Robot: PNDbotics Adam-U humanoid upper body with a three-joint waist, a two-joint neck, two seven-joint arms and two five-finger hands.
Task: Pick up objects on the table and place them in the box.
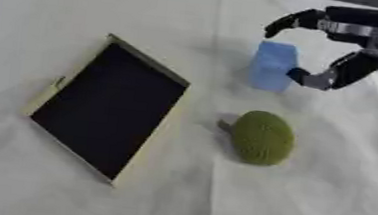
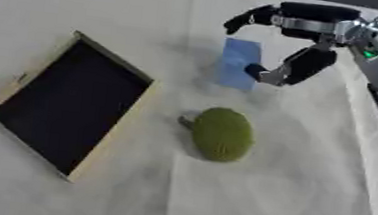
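Blue block (image 1: 274, 65) stands upright on the table (image 1: 305, 202), far side, right of the box (image 1: 109, 108). Right hand (image 1: 359, 32) comes in from the upper right, fingers (image 1: 282, 25) and thumb spread wide around the block's right side; can't tell if the thumb tip touches it, nothing gripped. Green bumpy round object (image 1: 262, 138) lies nearer, between block and near edge, just right of the box. Box is tilted, dark inside, pale rim.

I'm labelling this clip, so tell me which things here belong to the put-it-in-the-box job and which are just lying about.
Job: blue block, green fruit, box, right hand open beside the block.
Lying about: only the white cloth under everything.
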